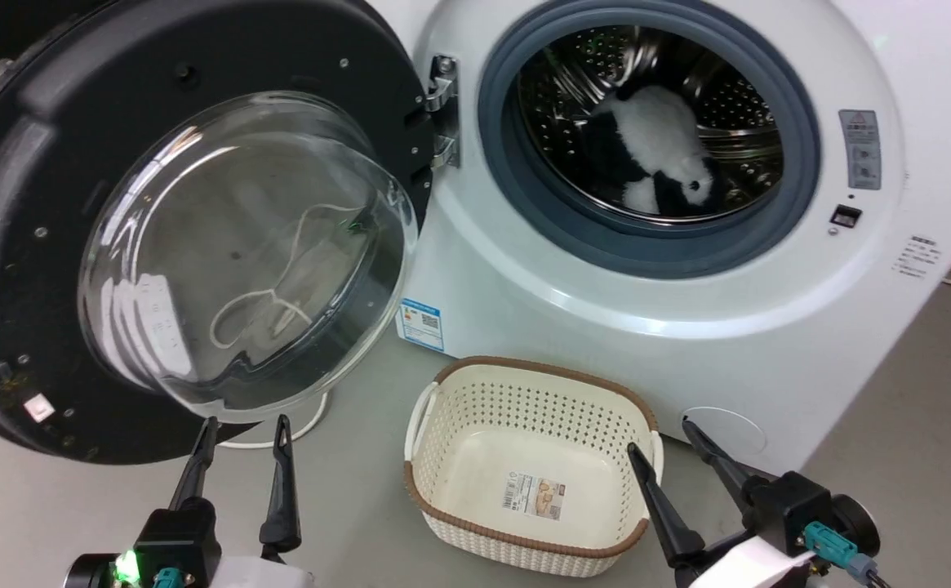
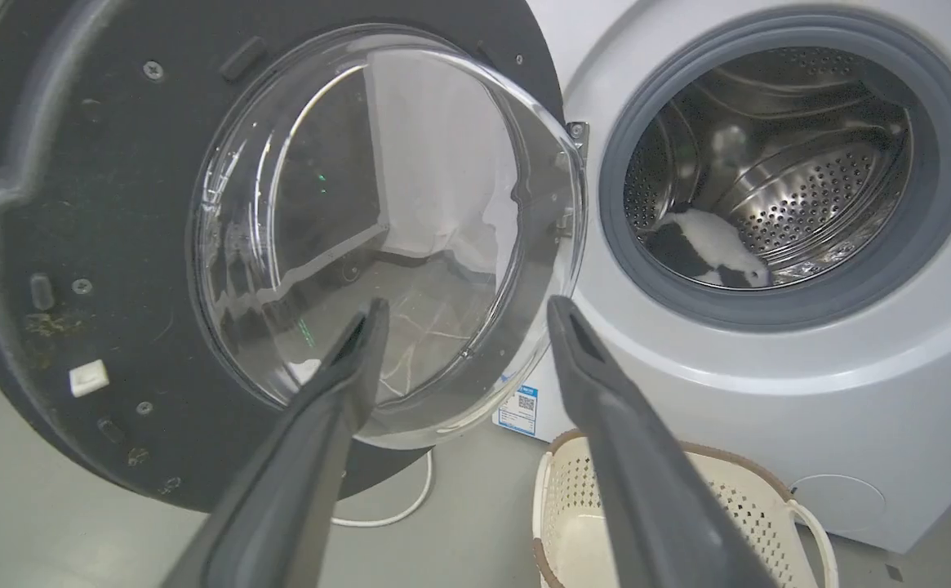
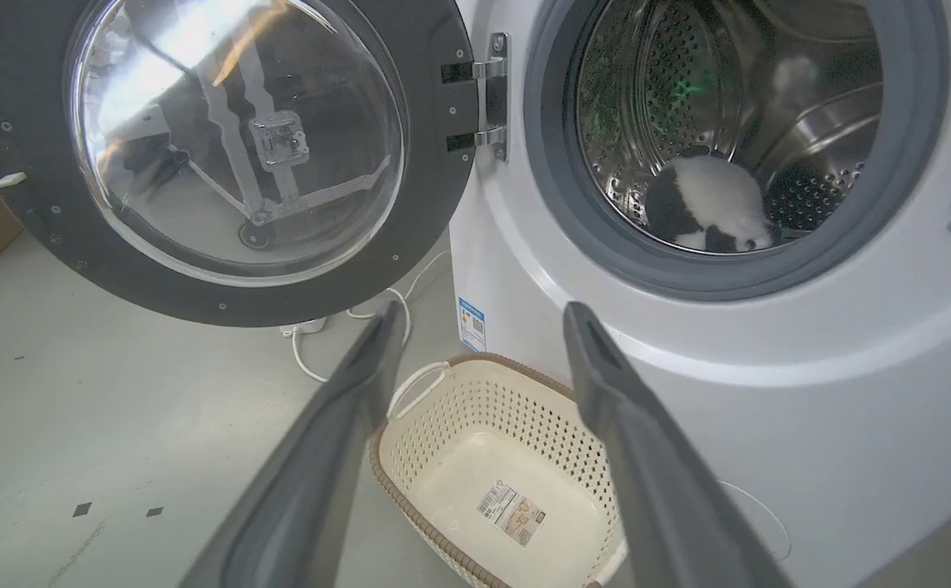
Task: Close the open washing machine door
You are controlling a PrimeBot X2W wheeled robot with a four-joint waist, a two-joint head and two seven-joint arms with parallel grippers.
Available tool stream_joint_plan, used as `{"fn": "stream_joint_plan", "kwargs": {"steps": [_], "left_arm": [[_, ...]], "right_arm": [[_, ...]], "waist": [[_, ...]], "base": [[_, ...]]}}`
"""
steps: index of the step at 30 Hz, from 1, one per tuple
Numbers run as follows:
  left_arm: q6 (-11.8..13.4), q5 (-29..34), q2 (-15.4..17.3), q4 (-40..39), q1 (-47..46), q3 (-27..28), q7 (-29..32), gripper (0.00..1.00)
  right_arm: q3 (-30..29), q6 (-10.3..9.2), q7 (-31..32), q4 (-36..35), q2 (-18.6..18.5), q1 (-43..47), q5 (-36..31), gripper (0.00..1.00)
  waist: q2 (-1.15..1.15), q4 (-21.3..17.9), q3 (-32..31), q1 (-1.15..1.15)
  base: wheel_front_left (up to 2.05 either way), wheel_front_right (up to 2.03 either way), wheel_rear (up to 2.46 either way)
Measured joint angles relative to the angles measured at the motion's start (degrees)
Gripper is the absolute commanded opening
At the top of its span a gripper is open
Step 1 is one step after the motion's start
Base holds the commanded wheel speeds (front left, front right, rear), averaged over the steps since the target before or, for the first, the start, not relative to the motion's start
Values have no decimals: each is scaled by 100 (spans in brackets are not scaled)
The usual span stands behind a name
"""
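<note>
Washing machine door (image 1: 189,245) stands wide open in the upper left of the head view, inner face toward the camera. A metal hinge (image 1: 442,110) on its right edge joins it to the washing machine (image 1: 606,327), whose round mouth sits upper centre-right.

Left tool (image 1: 246,423), lower left: fingers spread, holding nothing, tips just under the door's lower rim. Contact cannot be told. Right tool (image 1: 659,437), lower right: also spread and empty, by the basket (image 1: 540,369).

Step in hand, as judged: the left tool reaches for the door.
- Work the edge farthest from the hinge, at far left, for the longest lever.
- Hook behind the black rim. The glass bowl is slick and domed, so a finger would likely skid.
- Swing in an arc about the hinge and end with a firm press so the latch catches.
- The basket looks lower than the door's sweep, but this is not certain.

Materials:
- Rim: dark plastic, screw-dotted.
- Bowl: clear, glossy, bulging.
- Gasket (image 1: 491,147): smooth grey rubber.
- Drum (image 1: 736,106): perforated steel, ribbed.
- Plush toy (image 1: 655,139): black-and-white, lying well inside the drum.
- Basket: cream perforated plastic with brown trim, on the grey floor (image 1: 51,506).
</note>
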Motion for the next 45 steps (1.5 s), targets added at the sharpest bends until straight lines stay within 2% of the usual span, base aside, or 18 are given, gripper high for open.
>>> {"fn": "stream_joint_plan", "kwargs": {"steps": [14, 16, 17, 22, 26, 28, 33, 35, 39, 45], "left_arm": [[85, -86, -2, -158, 97, -37, -151, 100], [89, -156, -3, -190, 114, -52, -192, 25], [89, -204, -4, -223, 115, -51, -198, 0], [90, -459, -7, -541, 113, 81, -252, 0], [203, -1553, -19, -892, 13, 557, -301, 0], [104, -1718, -9, -1027, -105, 903, -339, 0], [-393, -1938, 47, -1010, -691, 1437, -401, 0], [-482, -2162, 230, -769, -1032, 1595, -392, 0], [-472, -3048, 601, -242, -1913, 2116, 1, 0], [-303, -3941, 1549, 731, -3017, 2782, 955, 0]], "right_arm": [[171, 0, -160, 134, -1, -42, 99, 100], [186, 0, -190, 155, -1, -42, 116, 100], [192, 0, -205, 163, -1, -42, 125, 100], [210, 0, -256, 190, -1, -41, 147, 100], [192, 0, -301, 201, -9, -36, 147, 100], [152, 0, -331, 201, -9, -32, 147, 100], [119, 0, -402, 187, -8, -8, 146, 100], [80, 0, -408, 168, -8, 9, 144, 100], [69, 0, -468, 98, -9, 18, 108, 100], [143, 0, -527, 88, -99, -20, 88, 100]], "waist": [[0, 353, 27, 0], [0, 404, 32, 0], [0, 428, 33, 0], [0, 554, 56, 0], [0, 655, 101, 1], [-1, 697, 115, 0], [0, 793, 191, 0], [0, 834, 239, 0], [0, 879, 379, 0], [0, 729, 725, 1]], "base": [[0, 0, 0], [0, 0, 0], [0, 0, 0], [0, 0, 0], [0, 0, 0], [0, 0, 0], [0, 0, 0], [0, 0, 0], [0, 0, 0], [0, 0, 0]]}}
